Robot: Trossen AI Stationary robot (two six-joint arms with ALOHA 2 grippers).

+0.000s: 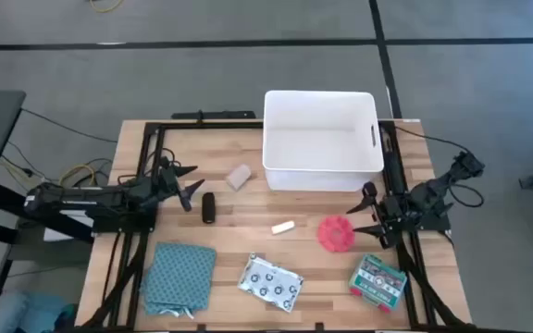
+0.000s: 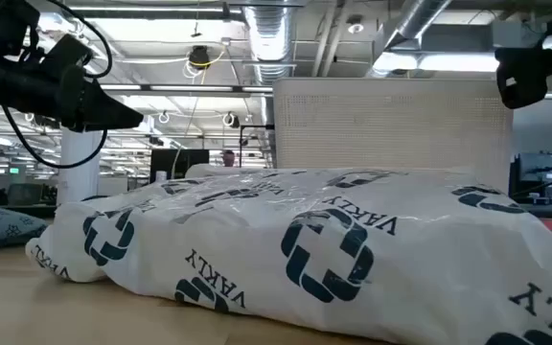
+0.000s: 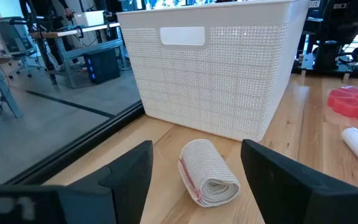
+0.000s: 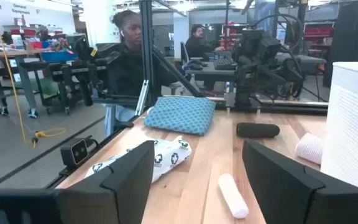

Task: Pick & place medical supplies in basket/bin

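Note:
My left gripper (image 1: 195, 179) is open and touches nothing. It hovers at the table's left, fingers pointing at the beige roll (image 1: 238, 178) just ahead. In the left wrist view the beige roll (image 3: 209, 174) lies on its side between the finger lines. My right gripper (image 1: 363, 211) waits open at the right edge. It sits beside the flat pink flower shape (image 1: 336, 233), in front of the white bin (image 1: 322, 139). The black cylinder (image 1: 209, 207), white stick (image 1: 283, 227), silvery dotted packet (image 1: 271, 284) and green-and-red box (image 1: 378, 280) lie on the wood.
A teal patterned pouch (image 1: 181, 275) lies at the near left. The low view is mostly filled by the silvery dotted packet (image 2: 333, 249), with the white bin (image 2: 391, 125) behind. People sit at desks beyond the table in the right wrist view. Black frame rails run along both table sides.

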